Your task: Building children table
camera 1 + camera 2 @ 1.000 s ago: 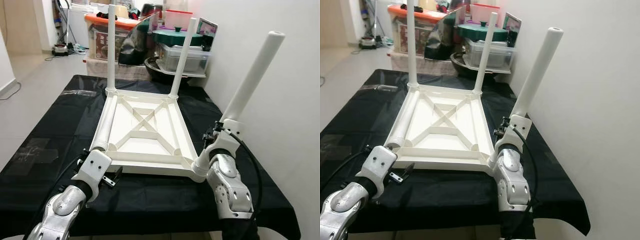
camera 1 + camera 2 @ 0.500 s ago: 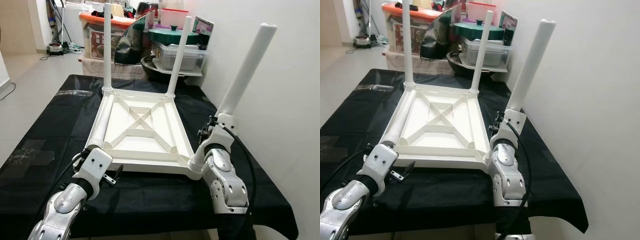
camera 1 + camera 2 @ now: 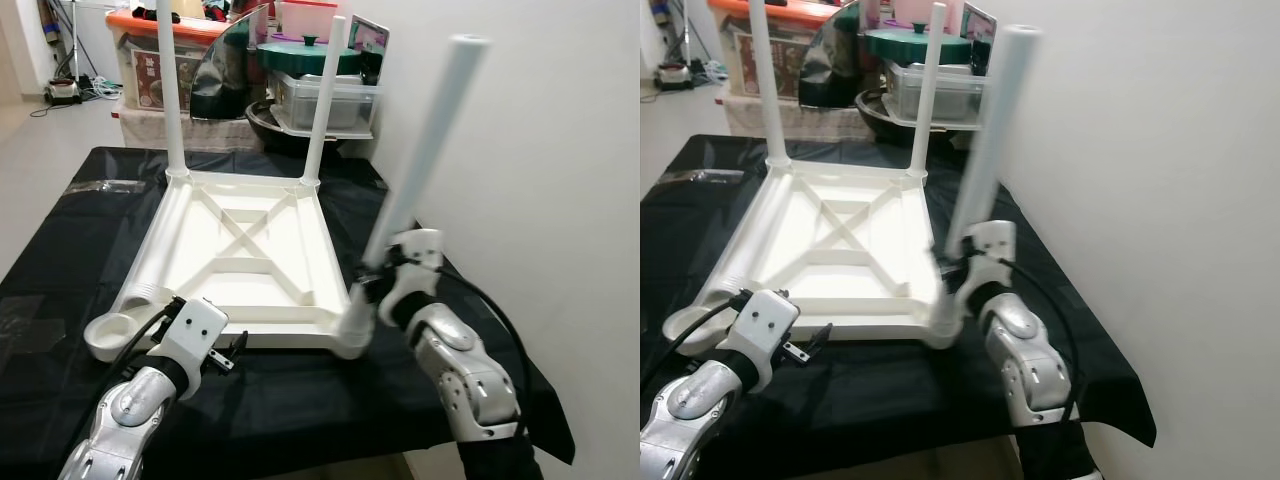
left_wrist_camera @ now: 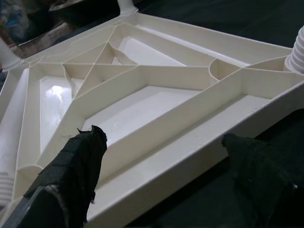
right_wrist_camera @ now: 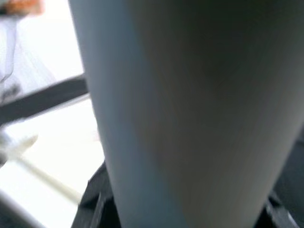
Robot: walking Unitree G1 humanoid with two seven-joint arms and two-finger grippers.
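The upturned tabletop [image 3: 240,250] lies on the counter [image 3: 60,250]. A white leg [image 3: 425,160], clamped in the right gripper [image 3: 385,285], is tilted over the 5 o'clock socket [image 3: 352,335]; cross-threading is risked. The left gripper [image 4: 166,166] is held wide at the near rim.

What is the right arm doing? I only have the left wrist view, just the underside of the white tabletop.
Observer: The right arm's fingers are shut on a white leg, which is tilted with its lower end at the near right corner of the tabletop.
Operator: How many legs are standing?
Observer: Two upright legs, one at each far corner.
Operator: And the near left corner?
Observer: Its socket is empty.
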